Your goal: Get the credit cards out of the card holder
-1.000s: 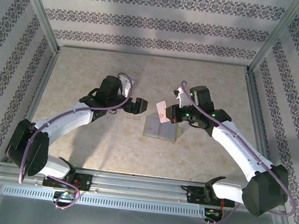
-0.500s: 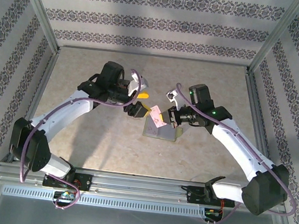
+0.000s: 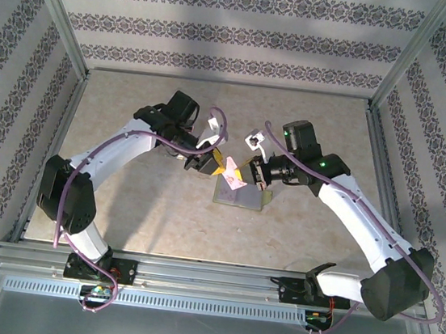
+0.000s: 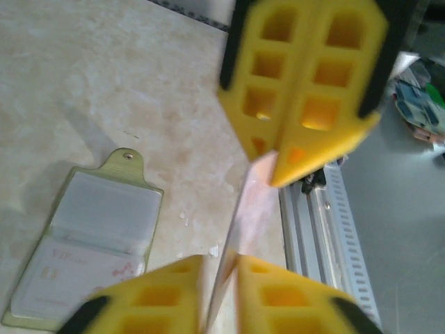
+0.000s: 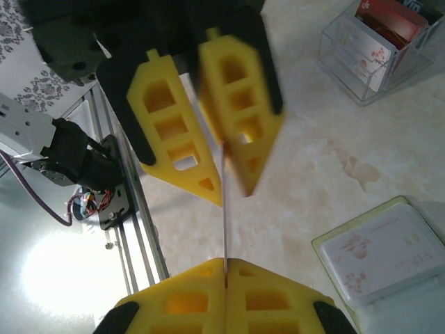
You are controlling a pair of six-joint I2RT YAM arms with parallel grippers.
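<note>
A pinkish credit card [image 3: 234, 176] hangs on edge above the table, and my right gripper [image 3: 248, 174] is shut on it. In the right wrist view the card [image 5: 224, 223] is a thin line rising from my right gripper [image 5: 226, 263]. My left gripper [image 3: 213, 164] faces it, nearly shut, one finger on each side of the card's free end [image 4: 243, 209]. The left gripper [image 4: 219, 261] does not pinch the card. The card holder [image 3: 242, 195] lies open on the table below, pale with a greenish rim [image 4: 83, 243], [image 5: 389, 257], with light cards in its sleeves.
A clear plastic card stand [image 5: 368, 49] holding red and white cards is on the table beyond the grippers. The metal rail of the table's near edge [image 4: 313, 236] runs close by. Patterned walls enclose the table on three sides.
The left gripper moved right, up to the card held by the right gripper, and now straddles its free end. The right gripper shifted slightly up with the card.
</note>
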